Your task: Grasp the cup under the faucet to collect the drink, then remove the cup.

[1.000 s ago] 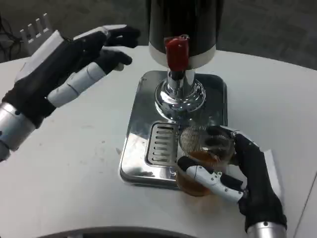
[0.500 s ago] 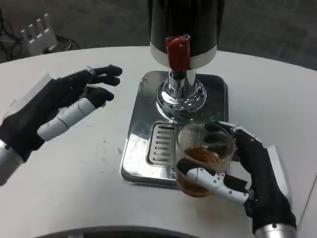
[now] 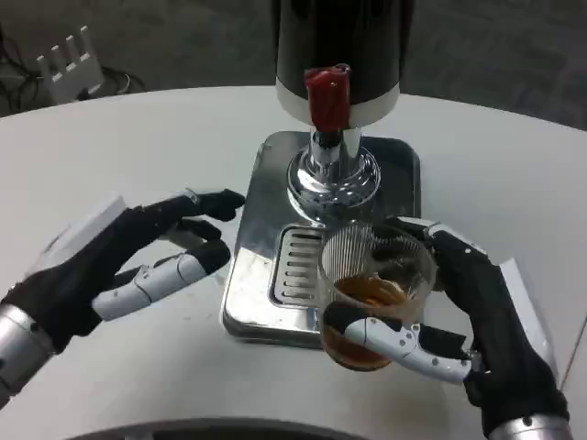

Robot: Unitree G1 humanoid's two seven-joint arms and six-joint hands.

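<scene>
Right hand is gripping the cup, amber drink inside, over the dispenser base's front edge, forward of the faucet. Left hand is hovering beside the base, fingers spread, holding nothing. Risk: tilting while withdrawing is likely to slosh drink out.

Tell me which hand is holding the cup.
The right hand grips the cup of amber drink; the left hand hovers open, holding nothing.
</scene>
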